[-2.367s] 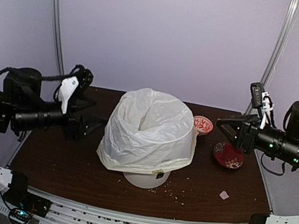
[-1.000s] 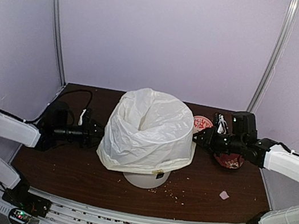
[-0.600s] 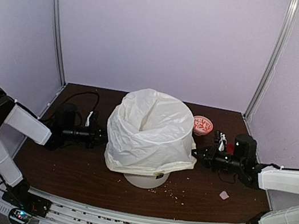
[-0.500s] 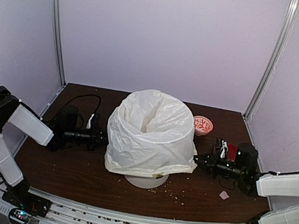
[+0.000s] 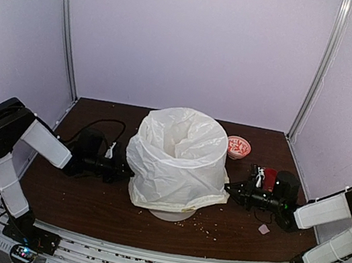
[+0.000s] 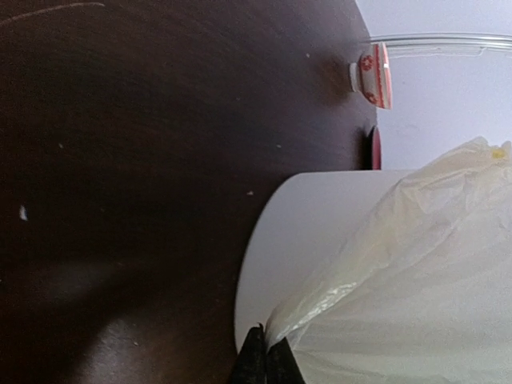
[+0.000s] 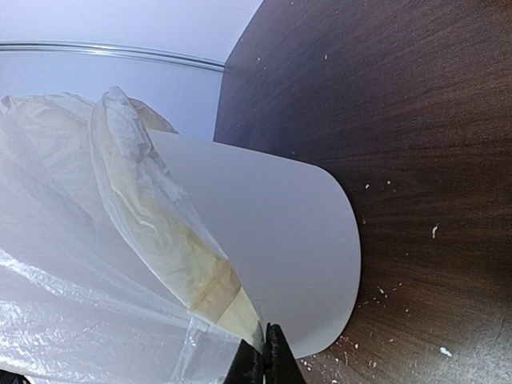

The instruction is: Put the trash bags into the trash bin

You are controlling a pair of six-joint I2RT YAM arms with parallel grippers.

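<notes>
The translucent white trash bag [image 5: 178,159] is draped over the white trash bin [image 5: 168,214], covering it almost to the base; only the bin's bottom edge shows from above. My left gripper [image 5: 129,172] is shut on the bag's lower left hem, low beside the bin. My right gripper [image 5: 226,189] is shut on the lower right hem. In the left wrist view the closed tips [image 6: 266,356] pinch the bag [image 6: 416,272] against the bin wall [image 6: 312,232]. In the right wrist view the closed tips [image 7: 264,356] pinch a cream fold of bag [image 7: 160,224] beside the bin [image 7: 280,240].
A small red-patterned bowl [image 5: 239,147] stands behind the bin at the right. A red dish [image 5: 270,179] lies under my right arm. A small paper scrap [image 5: 264,229] and crumbs [image 5: 203,226] lie on the dark wooden table [image 5: 81,203].
Both grippers have closed on the bag's lower hem and moved down and nearer the front. The bag has been pulled lower over the bin, hiding its label.
</notes>
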